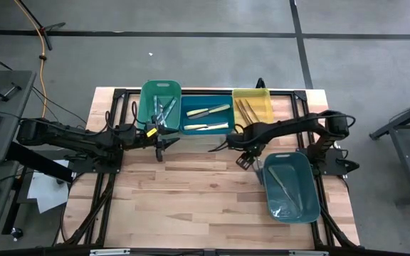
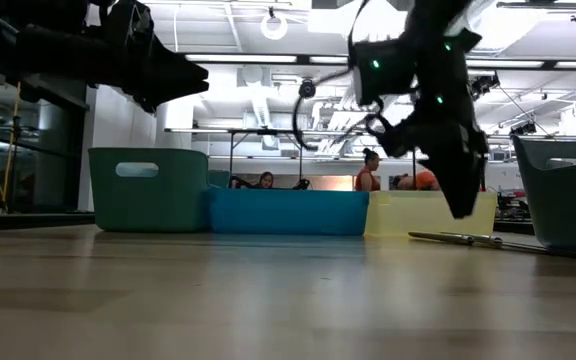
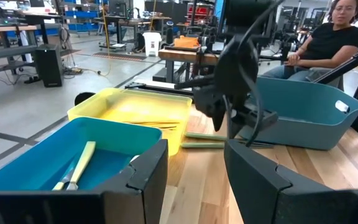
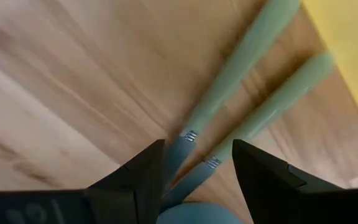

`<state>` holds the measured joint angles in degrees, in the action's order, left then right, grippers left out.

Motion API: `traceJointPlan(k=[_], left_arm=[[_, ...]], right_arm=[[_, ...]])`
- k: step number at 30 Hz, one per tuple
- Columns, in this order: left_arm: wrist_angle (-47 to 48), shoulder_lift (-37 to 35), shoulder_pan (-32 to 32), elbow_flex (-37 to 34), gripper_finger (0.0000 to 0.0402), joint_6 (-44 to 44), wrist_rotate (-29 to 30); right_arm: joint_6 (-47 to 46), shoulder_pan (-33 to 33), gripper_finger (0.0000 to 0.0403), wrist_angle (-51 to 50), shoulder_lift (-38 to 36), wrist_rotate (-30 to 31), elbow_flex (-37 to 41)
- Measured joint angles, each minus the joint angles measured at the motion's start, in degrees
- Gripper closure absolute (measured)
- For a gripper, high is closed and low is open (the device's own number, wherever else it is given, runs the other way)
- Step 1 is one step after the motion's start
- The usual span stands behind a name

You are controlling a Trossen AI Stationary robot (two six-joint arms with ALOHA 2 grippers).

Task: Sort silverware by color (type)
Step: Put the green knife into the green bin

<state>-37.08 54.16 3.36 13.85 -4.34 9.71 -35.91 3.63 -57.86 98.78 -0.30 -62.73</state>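
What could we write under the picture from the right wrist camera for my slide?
The open right gripper hovers over two green-handled utensils lying side by side on the wooden table beside the yellow bin.

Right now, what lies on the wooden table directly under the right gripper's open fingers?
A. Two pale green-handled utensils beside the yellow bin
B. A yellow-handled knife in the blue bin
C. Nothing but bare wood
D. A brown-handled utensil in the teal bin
A: the right wrist view shows the right gripper open above two pale green-handled utensils lying on the wooden table, next to the yellow bin.
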Motion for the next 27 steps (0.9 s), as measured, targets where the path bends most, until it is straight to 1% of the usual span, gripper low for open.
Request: traceJointPlan(k=[3, 9, 15, 21, 24, 27], left_arm=[[0.0, 0.0, 0.0, 0.0, 0.025, 0.0, 0.0], [0.0, 0.0, 0.0, 0.0, 0.025, 0.0, 0.0], [0.0, 0.0, 0.0, 0.0, 0.025, 0.0, -0.1], [0.0, 0.0, 0.0, 0.0, 0.025, 0.0, -0.1], [0.0, 0.0, 0.0, 0.0, 0.025, 0.0, -0.1], [0.0, 0.0, 0.0, 0.0, 0.025, -0.1, -0.1]], right_arm=[[-2.2, 0.3, 0.0219, 2.0, -0.1, 0.3, 3.1], [-6.1, 0.3, 0.0219, 10.4, -0.1, 0.6, 6.8], [-10.3, 0.3, 0.0219, 10.9, -0.3, 0.9, 8.6], [-11.7, -0.2, 0.022, 12.0, -0.4, 0.9, 9.1], [-11.9, -0.2, 0.0232, 12.0, -0.4, 0.9, 9.1], [-12.1, -0.2, 0.0257, 12.2, -0.3, 0.9, 9.1]])
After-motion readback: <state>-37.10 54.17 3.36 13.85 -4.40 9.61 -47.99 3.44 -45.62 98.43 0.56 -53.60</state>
